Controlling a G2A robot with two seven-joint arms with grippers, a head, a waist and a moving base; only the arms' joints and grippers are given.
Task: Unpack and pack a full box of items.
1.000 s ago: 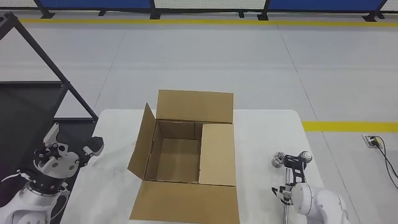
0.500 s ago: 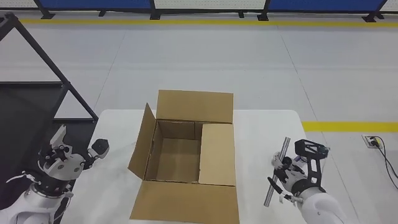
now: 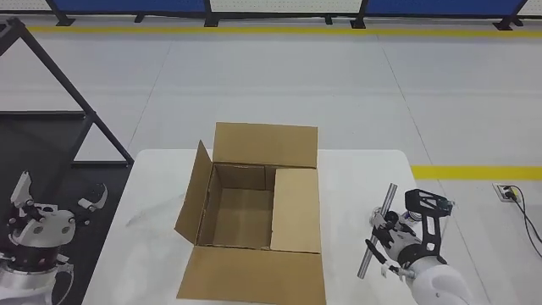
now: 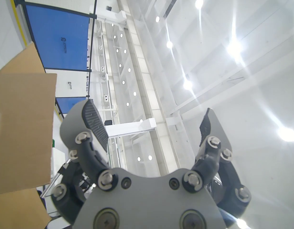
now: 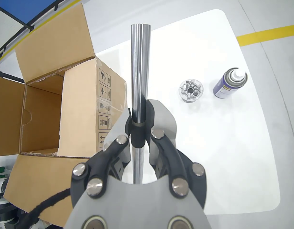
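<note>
K: Logged shift vs 0.5 s ago: found L gripper further out to the left, past edge of table, over dark floor. Saw no shift in R gripper w/ rod, nor in box.

M: Checked L wrist view. Read L gripper as spread wide, ribbed pads well apart, nothing btwn, aimed up at ceiling lights. Caught cardboard flap of box at frame edge.

K: Checked R wrist view. Read R gripper as clamped tight on rod: shiny steel, long end sticking out past fingertips toward far side of table, short end running back btwn finger links.

M: Compared views. From top: got rod slantwise in grip, to right of box, over right part of table. Got box opening from above too: far flap up, near flap laid flat toward robot, flap on R-arm side covering part of opening. Got rod held clear of table, can't tell height over it.

K: From R wrist: got box from the side, panel w/ printed symbols facing grip. Also got two items standing on table beyond grip: round metal hub and spray can, can upright w/ white nozzle showing. Put hub just beside can, apart, not touching. Put both well apart from box.
</note>
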